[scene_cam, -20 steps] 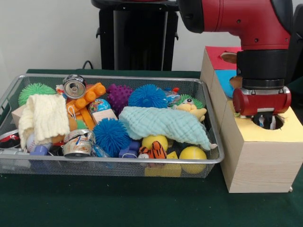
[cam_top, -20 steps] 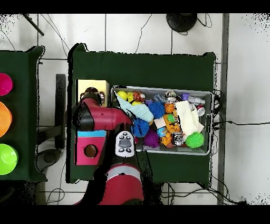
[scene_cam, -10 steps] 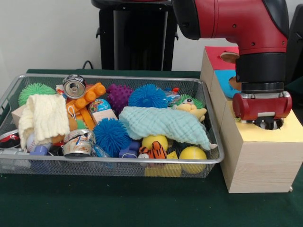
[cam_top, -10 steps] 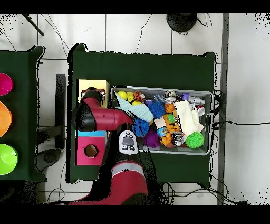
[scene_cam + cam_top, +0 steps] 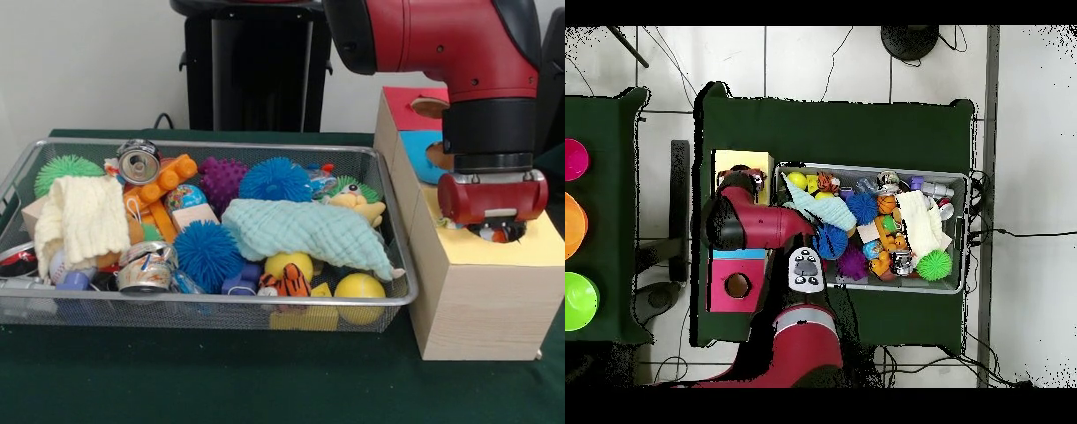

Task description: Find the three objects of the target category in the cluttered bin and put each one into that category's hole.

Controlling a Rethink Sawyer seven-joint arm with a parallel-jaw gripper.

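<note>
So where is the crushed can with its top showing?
In the front view the can sits at the bin's far left, leaning on the orange block, right of the green spiky ball.

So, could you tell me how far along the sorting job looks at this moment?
Done: cannot be counted, since the box's inside is hidden. In hand: the gripper sits low in the hole of the yellow section of the wooden box, apparently at a drop-off; whether it holds anything is hidden. Left: the wire bin is crowded with toys and cloths, so searching likely continues.
</note>
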